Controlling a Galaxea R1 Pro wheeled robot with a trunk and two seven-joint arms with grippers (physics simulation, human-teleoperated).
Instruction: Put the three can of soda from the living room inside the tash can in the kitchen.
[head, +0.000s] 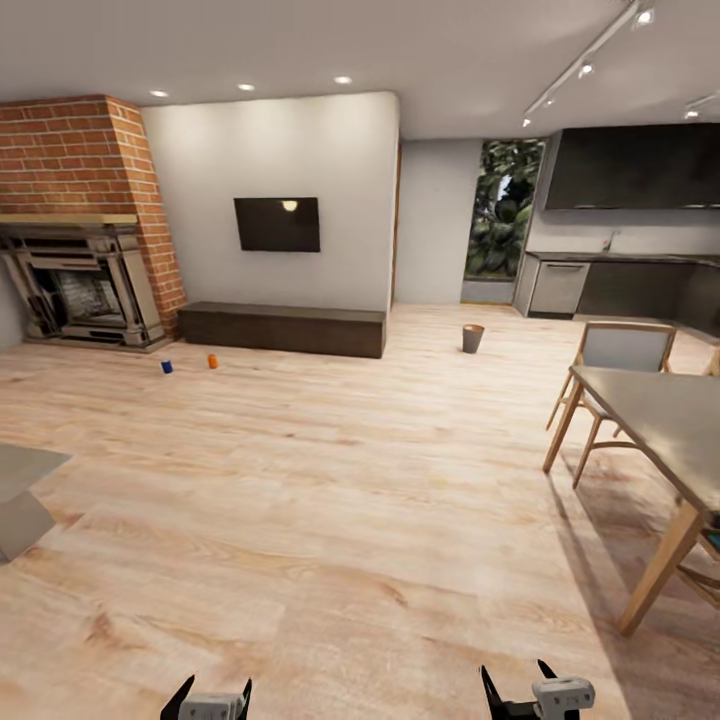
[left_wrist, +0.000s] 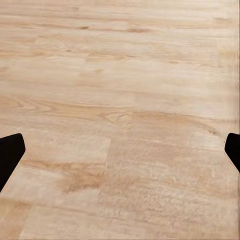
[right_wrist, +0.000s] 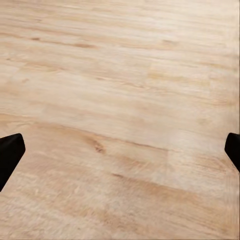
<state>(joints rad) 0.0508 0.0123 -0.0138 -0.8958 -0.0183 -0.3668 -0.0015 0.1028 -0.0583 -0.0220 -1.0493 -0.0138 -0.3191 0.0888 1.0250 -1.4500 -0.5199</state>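
Nearest me, the left end effector (head: 208, 692) and right end effector (head: 519, 685) hang spread wide and empty over wood floor (head: 330, 520). Farther off, a blue can (head: 167, 367) and orange can (head: 213, 361) stand before the dark cabinet (head: 283, 328). The trash can (head: 473, 339) stands well apart, toward the kitchen (head: 620, 250).
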